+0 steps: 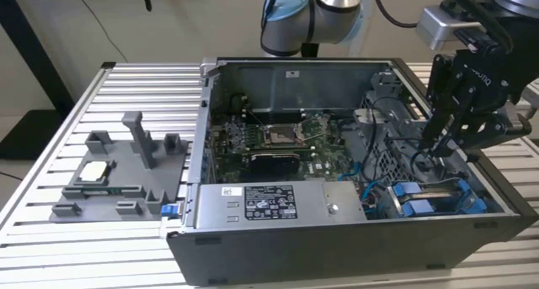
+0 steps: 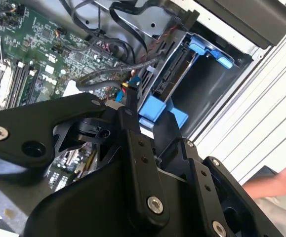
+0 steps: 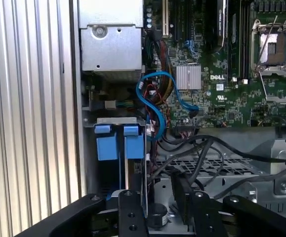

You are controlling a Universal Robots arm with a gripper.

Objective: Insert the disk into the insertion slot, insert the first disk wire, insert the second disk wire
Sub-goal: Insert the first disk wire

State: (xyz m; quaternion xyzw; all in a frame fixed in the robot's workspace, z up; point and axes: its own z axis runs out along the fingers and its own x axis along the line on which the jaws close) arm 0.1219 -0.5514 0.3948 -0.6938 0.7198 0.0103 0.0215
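Hovering gripper (image 1: 442,148) near slot (image 1: 410,198), exterior view

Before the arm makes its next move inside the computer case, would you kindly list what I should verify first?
1. Disk seated in the insertion slot: appears ok, its blue carrier sits in the bay.
2. Gripper placed above the case, near the slot: ok.
3. Gripper holding a wire connector: cannot tell.
4. Black cables clear of the gripper: not ok, they cross close by and might snag.
5. Blue cable plugged into the disk: cannot tell.
6. Workspace free of people: not ok, a person's arm is beside the case.
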